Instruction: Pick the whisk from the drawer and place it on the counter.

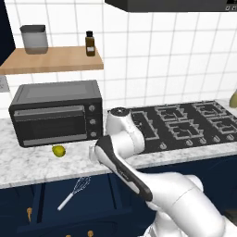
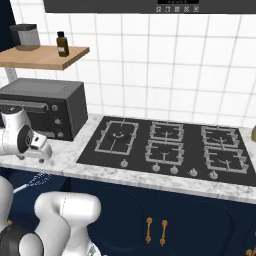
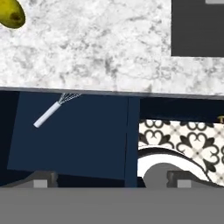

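Observation:
The whisk (image 1: 74, 192) lies flat in the open drawer (image 1: 99, 196), its white handle pointing out toward the front left. In the hand view the whisk (image 3: 47, 116) shows with its wire head partly tucked under the edge of the counter (image 3: 109, 52). My gripper (image 3: 111, 181) hangs above the drawer (image 3: 74, 140), to the whisk's right and well clear of it. It is open, fingertips (image 3: 43, 180) wide apart with nothing between them. From the right base view the whisk (image 2: 29, 184) is faint beside my arm.
A black toaster oven (image 1: 55, 111) stands on the counter (image 1: 28, 166) with a small yellow-green fruit (image 1: 58, 151) in front of it. The gas hob (image 1: 185, 125) lies to the right. A wooden shelf (image 1: 51, 60) carries a bottle and a canister. Patterned floor (image 3: 188, 135) shows beside the drawer.

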Controlling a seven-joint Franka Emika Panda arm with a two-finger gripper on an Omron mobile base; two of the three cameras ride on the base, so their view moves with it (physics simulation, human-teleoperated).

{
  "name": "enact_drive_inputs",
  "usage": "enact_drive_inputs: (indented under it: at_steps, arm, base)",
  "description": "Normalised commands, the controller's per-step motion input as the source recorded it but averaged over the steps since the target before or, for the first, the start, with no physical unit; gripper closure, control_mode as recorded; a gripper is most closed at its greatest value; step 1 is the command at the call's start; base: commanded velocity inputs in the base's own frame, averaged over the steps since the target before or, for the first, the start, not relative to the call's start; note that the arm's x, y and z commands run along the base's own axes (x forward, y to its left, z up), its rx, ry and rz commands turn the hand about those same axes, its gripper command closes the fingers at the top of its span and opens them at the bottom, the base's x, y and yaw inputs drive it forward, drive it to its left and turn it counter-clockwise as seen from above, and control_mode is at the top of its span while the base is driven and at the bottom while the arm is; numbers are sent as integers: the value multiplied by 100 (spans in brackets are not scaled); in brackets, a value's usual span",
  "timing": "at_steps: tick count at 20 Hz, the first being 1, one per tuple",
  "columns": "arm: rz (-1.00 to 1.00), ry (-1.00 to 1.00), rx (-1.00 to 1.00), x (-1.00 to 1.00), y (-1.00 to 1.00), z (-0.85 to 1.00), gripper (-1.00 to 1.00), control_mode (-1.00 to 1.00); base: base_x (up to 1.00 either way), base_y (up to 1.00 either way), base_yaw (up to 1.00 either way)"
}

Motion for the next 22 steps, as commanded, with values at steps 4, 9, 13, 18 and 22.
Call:
enact_drive_inputs:
  at_steps: [4, 9, 13, 18, 22]
  arm:
    - [0, 0, -3, 0, 87, -73, -100, -100]
    - [0, 0, 0, 0, 56, -66, -100, -100]
    - [0, 0, 0, -8, 47, -76, -100, -100]
    - [0, 1, 0, -5, 32, -66, -100, -100]
    - [0, 3, 4, -9, 3, -55, -100, -100]
  base:
    - [0, 0, 0]
    - [0, 0, 0]
    - [0, 0, 0]
    - [0, 0, 0]
    - [0, 0, 0]
